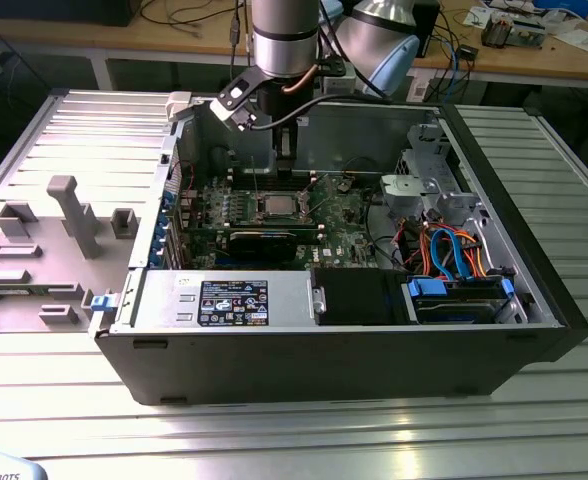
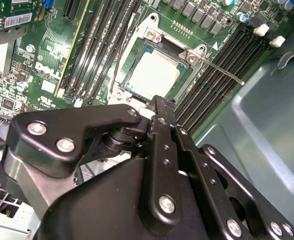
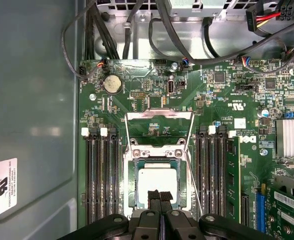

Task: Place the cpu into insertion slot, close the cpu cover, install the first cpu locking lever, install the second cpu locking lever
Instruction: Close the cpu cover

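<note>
The cpu (image 3: pixel 157 186) lies flat in the insertion slot (image 3: pixel 133 192), its silver top showing in both wrist views (image 2: pixel 154 75) and as a small square on the board in the exterior view (image 1: pixel 274 207). Beyond the socket, the cpu cover (image 3: pixel 159 116) stands swung open, with green board visible through its window. My gripper (image 3: pixel 160 198) is shut, fingertips together over the chip's near edge, with nothing between them. From the exterior view it (image 1: pixel 286 178) hangs inside the case just behind the socket. A thin wire locking lever (image 3: pixel 196 195) runs unlatched beside the socket (image 2: pixel 224 71).
Long memory slots (image 3: pixel 101 175) flank the socket on both sides. A black expansion card (image 1: pixel 264 240) lies in front of it, and the case wall (image 3: pixel 32 125) is close. The drive cage with orange and blue cables (image 1: pixel 454 260) fills the case's right. A grey fixture tray (image 1: pixel 44 240) sits outside, left.
</note>
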`<state>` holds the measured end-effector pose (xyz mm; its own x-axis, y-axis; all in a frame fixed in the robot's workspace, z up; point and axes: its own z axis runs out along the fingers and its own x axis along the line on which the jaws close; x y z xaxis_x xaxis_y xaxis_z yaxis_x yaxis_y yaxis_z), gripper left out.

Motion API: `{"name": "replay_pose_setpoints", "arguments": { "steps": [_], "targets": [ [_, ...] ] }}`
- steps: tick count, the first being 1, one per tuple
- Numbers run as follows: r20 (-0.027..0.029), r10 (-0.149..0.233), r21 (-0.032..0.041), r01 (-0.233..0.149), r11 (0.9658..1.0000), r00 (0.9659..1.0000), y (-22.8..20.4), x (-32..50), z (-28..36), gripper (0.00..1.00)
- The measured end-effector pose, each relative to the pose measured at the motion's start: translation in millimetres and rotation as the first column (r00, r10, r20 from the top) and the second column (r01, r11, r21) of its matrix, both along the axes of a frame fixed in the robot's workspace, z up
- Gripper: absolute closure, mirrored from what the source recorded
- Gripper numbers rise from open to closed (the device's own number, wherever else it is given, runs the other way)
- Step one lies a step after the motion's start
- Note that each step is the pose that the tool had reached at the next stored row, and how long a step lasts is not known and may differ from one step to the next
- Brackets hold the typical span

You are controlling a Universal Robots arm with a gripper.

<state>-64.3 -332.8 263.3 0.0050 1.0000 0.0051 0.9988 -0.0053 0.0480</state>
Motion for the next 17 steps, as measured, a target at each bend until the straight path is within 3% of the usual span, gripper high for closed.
{"name": "replay_pose_setpoints", "arguments": {
  "steps": [1, 3, 7, 11, 17],
  "targets": [
    [-0.0011, 0.000, -0.0001, 0.000, 1.0000, 1.0000, 0.0, 0.0, 0.0, 0.89],
    [-0.0183, 0.000, -0.0002, 0.000, 1.0000, 0.9998, 0.0, 0.2, 0.0, 0.89],
    [-0.0196, 0.000, 0.0000, 0.000, 1.0000, 0.9998, 0.0, 0.1, 0.1, 0.89],
    [-0.0197, 0.000, 0.0000, 0.000, 1.0000, 0.9998, 0.0, 0.1, 8.3, 0.89],
    [-0.0198, 0.000, -0.0001, 0.000, 1.0000, 0.9998, -0.1, 0.6, 8.7, 0.89]
  ]
}}
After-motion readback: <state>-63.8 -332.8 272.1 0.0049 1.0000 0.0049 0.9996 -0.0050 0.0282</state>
